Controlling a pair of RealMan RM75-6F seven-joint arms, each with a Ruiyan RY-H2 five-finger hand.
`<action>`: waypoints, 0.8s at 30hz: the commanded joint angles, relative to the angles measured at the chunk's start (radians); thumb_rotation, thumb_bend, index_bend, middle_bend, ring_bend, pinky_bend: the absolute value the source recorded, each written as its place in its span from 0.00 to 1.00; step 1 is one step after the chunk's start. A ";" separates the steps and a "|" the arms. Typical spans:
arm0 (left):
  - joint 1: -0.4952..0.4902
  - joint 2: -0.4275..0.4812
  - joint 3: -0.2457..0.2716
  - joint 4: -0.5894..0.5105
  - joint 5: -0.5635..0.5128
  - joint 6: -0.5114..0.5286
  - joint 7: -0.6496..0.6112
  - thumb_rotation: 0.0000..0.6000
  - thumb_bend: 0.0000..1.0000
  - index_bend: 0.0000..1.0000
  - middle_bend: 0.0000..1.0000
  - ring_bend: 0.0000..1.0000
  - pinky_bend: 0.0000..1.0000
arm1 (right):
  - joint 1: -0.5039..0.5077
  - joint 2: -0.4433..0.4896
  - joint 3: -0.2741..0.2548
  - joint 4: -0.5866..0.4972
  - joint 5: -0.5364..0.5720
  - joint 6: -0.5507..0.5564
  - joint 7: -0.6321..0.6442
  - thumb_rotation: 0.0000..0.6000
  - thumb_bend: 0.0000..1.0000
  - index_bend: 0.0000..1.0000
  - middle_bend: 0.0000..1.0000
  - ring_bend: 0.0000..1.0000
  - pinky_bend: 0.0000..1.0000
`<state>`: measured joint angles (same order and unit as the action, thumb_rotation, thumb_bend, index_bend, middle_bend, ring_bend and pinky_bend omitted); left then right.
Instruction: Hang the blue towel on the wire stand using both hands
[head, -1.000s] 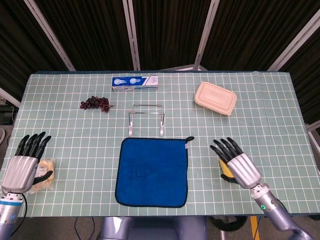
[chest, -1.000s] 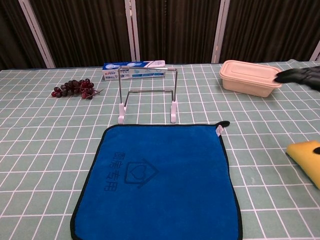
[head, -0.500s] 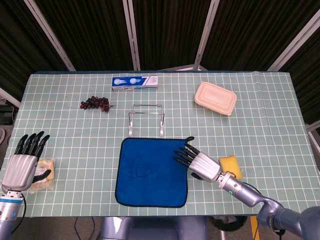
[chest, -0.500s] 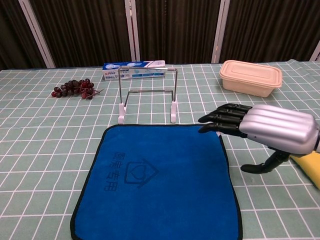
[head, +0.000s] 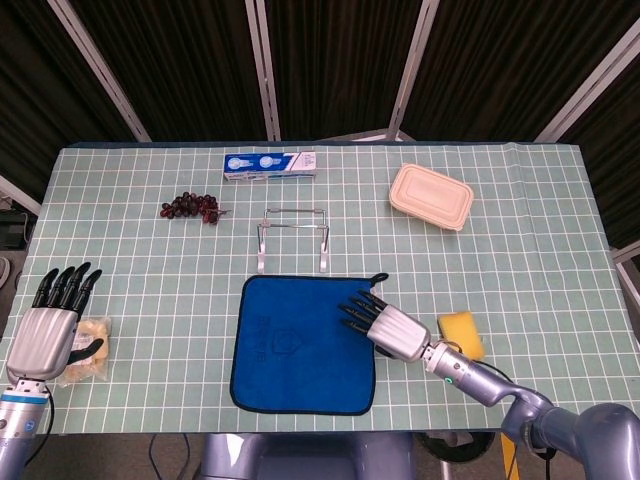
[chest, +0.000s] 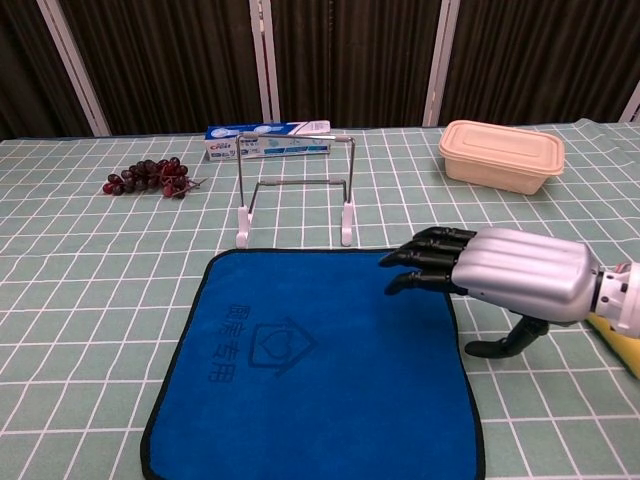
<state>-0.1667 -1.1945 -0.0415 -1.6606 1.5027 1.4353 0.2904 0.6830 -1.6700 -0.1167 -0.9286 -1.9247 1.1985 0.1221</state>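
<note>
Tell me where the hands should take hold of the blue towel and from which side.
Probably best at the two far corners of the blue towel, along the edge nearest the wire stand. It lies flat and spread, so each hand likely has to come down from above at its own side and pinch the hem up. The right hand already hovers at the far right corner; the left hand is off at the table's left.

Head view looks steeply down on the whole table (head: 560, 200); chest view sits low at its near edge, sharing the middle.
</note>
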 joint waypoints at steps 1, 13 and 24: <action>0.000 -0.001 0.001 0.001 -0.001 -0.002 0.001 1.00 0.00 0.00 0.00 0.00 0.00 | 0.001 0.002 -0.014 0.003 -0.007 0.009 0.004 1.00 0.20 0.15 0.00 0.00 0.00; -0.005 -0.014 -0.002 0.009 -0.016 -0.011 0.021 1.00 0.00 0.00 0.00 0.00 0.00 | 0.022 -0.063 -0.019 0.078 0.005 0.011 0.008 1.00 0.20 0.16 0.00 0.00 0.00; -0.013 -0.023 -0.006 0.020 -0.034 -0.026 0.028 1.00 0.00 0.00 0.00 0.00 0.00 | 0.040 -0.106 -0.008 0.115 0.028 0.037 0.068 1.00 0.22 0.17 0.00 0.00 0.00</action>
<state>-0.1790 -1.2170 -0.0477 -1.6408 1.4684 1.4095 0.3181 0.7208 -1.7717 -0.1283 -0.8166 -1.9006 1.2316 0.1848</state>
